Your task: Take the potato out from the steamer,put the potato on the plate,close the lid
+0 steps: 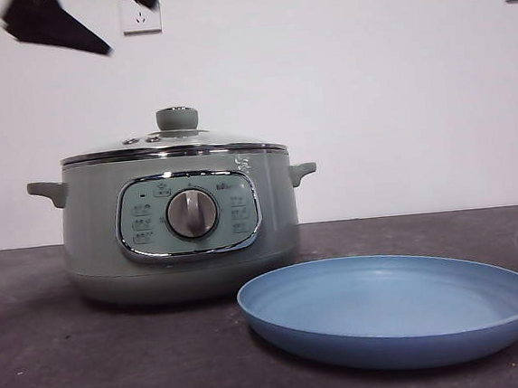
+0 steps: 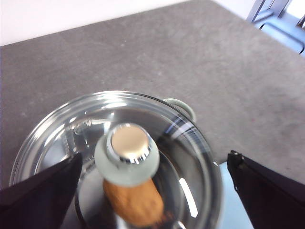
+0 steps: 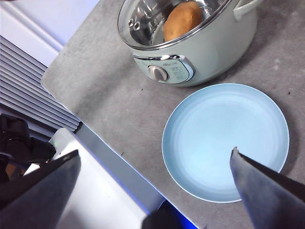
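The lid (image 1: 174,143) sits closed on the steamer (image 1: 178,226), so the potato (image 2: 133,201) lies inside the pot, seen through the glass just under the knob (image 2: 126,155); nothing can come out until that lid is lifted. The left gripper (image 2: 152,167) hangs above the lid with its jaws spread wide on either side of the knob, touching nothing, which looks like the line-up for a grasp on the knob. In the front view, the dark tips at the top left are probably this arm, though that view alone does not settle it. The plate (image 1: 391,308) lies bare on the bench (image 1: 46,358) just beside the steamer's front, near enough for a short carry. The right gripper (image 3: 155,162) waits high over the plate, jaws released and holding nothing, likely placed to take the potato once the pot is open.
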Motion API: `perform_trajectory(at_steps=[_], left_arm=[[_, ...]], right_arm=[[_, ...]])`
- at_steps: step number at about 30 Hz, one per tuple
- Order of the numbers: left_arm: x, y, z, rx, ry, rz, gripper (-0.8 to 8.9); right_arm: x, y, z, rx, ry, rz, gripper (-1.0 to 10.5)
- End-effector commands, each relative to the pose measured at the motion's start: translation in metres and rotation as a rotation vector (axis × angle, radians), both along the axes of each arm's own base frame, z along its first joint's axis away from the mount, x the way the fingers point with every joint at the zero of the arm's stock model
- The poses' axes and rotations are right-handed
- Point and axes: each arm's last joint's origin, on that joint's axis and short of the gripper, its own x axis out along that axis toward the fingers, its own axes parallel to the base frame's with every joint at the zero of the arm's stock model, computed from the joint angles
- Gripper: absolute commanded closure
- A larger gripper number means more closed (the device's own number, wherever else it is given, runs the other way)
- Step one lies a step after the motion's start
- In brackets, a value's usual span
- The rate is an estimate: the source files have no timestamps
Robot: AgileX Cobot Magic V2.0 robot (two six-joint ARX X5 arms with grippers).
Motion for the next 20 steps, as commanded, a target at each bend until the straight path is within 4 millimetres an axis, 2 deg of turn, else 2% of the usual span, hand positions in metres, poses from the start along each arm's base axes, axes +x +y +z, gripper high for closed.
perform_trajectory(at_steps=[1, 7, 14, 15, 17, 20], left_arm=[[0.021, -0.015, -0.008, 0.059, -0.008, -0.014, 1.67], [0.050, -0.036, -0.029, 0.128, 0.014, -0.019, 1.67], [0.064, -0.048, -0.055, 0.175, 0.066, -0.008, 1.68], [0.065, -0.049, -0.056, 0.178, 0.068, -0.007, 2.01], [0.063, -0.052, -0.056, 0.189, 0.063, -0.001, 3.31], [0.062, -0.051, -0.058, 0.200, 0.091, -0.005, 5.98]], right_arm=[[0.000, 0.000, 0.001, -0.001, -0.005, 0.000, 3.2], [0.000, 0.000, 0.001, -0.001, -0.005, -0.001, 3.2], [0.000, 0.000, 0.001, -0.003, -0.006, -0.002, 3.2], [0.000, 0.000, 0.001, -0.003, -0.006, -0.003, 3.2], [0.000, 0.000, 0.001, -0.004, -0.007, -0.004, 3.2], [0.001, 0.000, 0.000, -0.025, -0.009, -0.023, 3.2]])
